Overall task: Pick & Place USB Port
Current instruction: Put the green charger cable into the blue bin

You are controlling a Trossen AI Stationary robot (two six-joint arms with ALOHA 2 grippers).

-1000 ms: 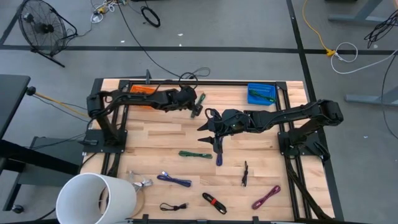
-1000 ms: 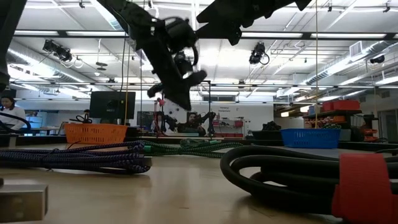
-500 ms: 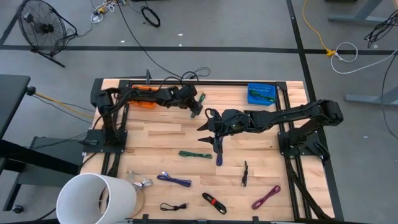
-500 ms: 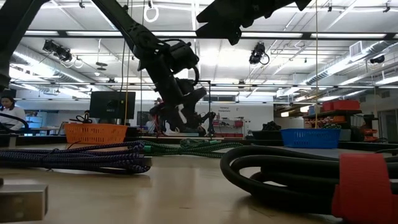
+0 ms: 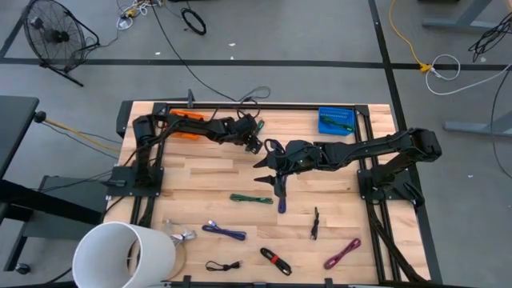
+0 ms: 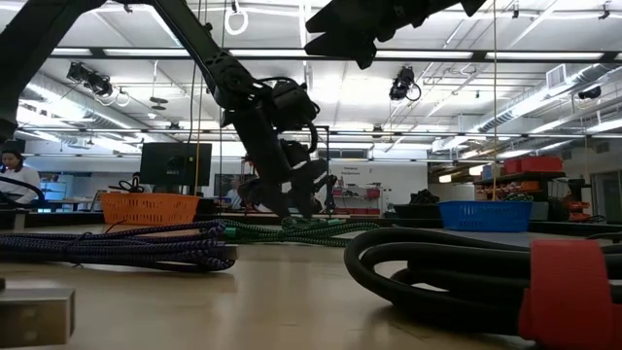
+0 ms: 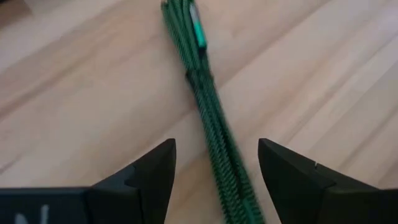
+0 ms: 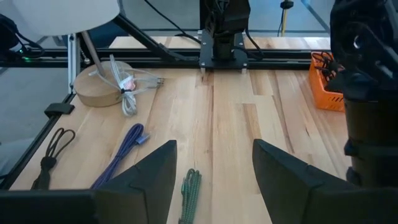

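Observation:
A green bundled USB cable (image 7: 202, 99) lies flat on the wooden table near its far edge, at the middle (image 5: 258, 124). My left gripper (image 7: 214, 168) stands open low over it (image 5: 254, 138), one finger on each side of the bundle, apart from it. My right gripper (image 5: 264, 157) hovers open over the table's middle, with nothing between its fingers (image 8: 211, 186).
A blue bin (image 5: 335, 121) sits at the far right and an orange bin (image 5: 182, 122) at the far left. A second green cable (image 5: 251, 198), a purple one (image 5: 282, 204) and several more cables lie toward the near edge. A white cylinder (image 5: 124, 254) stands at the near left.
My left gripper has gone down toward the table near the far edge and has opened over the green cable. The cable lies on the wood between its fingers.

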